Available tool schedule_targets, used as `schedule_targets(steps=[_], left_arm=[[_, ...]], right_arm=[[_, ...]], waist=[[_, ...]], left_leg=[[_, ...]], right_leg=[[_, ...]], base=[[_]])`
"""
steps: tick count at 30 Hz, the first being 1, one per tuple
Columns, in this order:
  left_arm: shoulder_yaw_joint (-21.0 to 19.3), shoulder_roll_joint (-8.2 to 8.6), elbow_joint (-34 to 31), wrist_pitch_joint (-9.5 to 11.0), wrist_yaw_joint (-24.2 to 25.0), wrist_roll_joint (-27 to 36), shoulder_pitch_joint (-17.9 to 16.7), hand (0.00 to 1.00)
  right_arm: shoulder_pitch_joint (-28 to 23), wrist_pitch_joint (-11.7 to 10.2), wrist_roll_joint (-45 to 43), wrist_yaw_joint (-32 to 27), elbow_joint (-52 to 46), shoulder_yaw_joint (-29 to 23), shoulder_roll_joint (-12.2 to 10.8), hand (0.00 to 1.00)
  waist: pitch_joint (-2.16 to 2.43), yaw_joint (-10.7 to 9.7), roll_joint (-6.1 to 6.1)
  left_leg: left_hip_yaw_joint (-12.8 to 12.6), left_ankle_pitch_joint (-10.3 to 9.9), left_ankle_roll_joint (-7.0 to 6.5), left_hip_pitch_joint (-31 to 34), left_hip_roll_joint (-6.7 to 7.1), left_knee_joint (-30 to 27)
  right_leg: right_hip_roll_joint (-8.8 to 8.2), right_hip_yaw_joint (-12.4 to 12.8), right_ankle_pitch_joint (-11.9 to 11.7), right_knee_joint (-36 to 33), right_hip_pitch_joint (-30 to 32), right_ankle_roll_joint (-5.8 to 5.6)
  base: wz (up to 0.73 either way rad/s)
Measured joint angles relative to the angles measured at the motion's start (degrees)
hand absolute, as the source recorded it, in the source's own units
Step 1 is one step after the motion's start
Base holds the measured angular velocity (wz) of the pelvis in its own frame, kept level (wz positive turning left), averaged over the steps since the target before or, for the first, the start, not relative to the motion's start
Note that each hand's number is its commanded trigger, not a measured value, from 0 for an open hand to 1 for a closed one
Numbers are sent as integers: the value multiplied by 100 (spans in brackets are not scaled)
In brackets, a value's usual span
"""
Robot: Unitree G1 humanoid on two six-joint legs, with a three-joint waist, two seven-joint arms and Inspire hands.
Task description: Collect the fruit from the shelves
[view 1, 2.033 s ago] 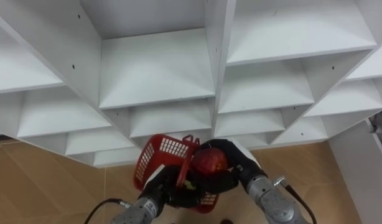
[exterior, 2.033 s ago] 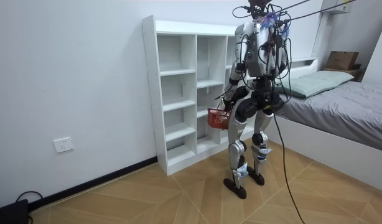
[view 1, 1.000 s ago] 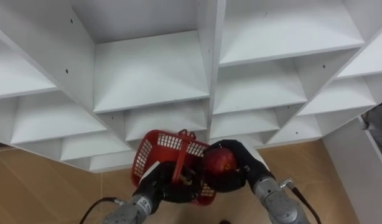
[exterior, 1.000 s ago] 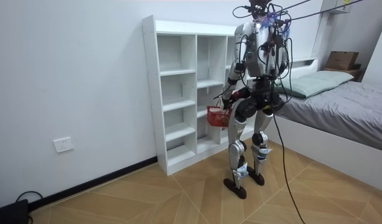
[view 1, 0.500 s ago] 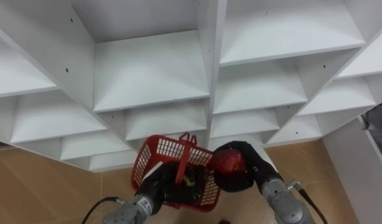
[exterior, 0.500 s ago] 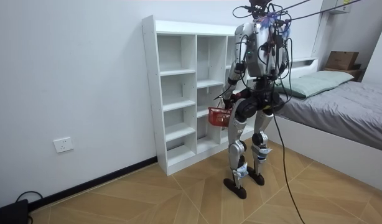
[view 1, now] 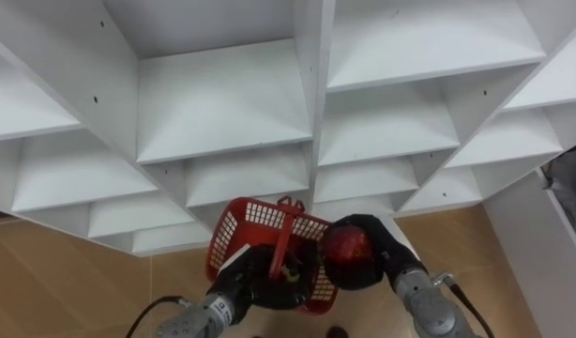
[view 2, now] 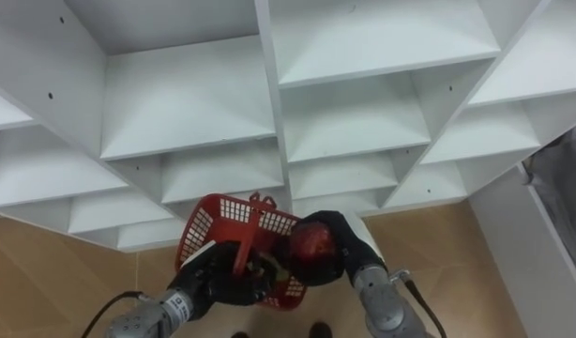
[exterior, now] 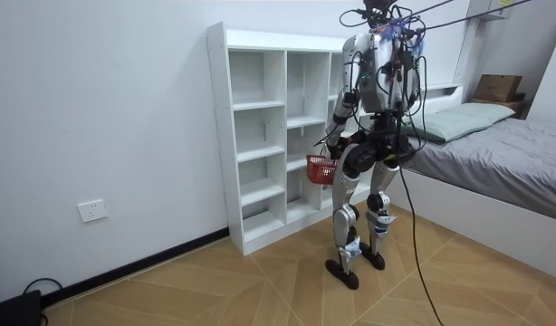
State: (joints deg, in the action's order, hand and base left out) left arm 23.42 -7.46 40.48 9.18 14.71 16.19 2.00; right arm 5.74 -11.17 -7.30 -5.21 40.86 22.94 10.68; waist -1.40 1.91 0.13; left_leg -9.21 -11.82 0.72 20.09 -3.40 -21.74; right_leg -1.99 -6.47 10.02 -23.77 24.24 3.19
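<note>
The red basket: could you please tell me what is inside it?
A small yellowish-green item shows inside the red basket, its kind unclear. The left hand and the right hand, holding a red fruit, cover the rest.

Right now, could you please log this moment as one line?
stance: standing at white shelf unit | left hand: gripping red basket handle | right hand: holding red apple at basket's right edge

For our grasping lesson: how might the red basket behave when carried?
The basket is probably light and stiff: its mesh walls keep shape. Hung from the left hand by its handle, it tilts, so likely swings. The round apple in the right hand may roll inside.
</note>
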Motion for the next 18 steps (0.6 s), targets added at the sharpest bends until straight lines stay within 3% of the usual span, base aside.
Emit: schedule_targets(steps=[18], left_arm=[[58,-12,-1,0,6,1,17,100]], right_arm=[[171,-1,-36,-173,174,1,-10,100]], waist=[[-40,3,-35]], left_leg=[[5,0,0,54,1,14]], right_leg=[[1,-5,2,31,42,-1]], base=[[0]])
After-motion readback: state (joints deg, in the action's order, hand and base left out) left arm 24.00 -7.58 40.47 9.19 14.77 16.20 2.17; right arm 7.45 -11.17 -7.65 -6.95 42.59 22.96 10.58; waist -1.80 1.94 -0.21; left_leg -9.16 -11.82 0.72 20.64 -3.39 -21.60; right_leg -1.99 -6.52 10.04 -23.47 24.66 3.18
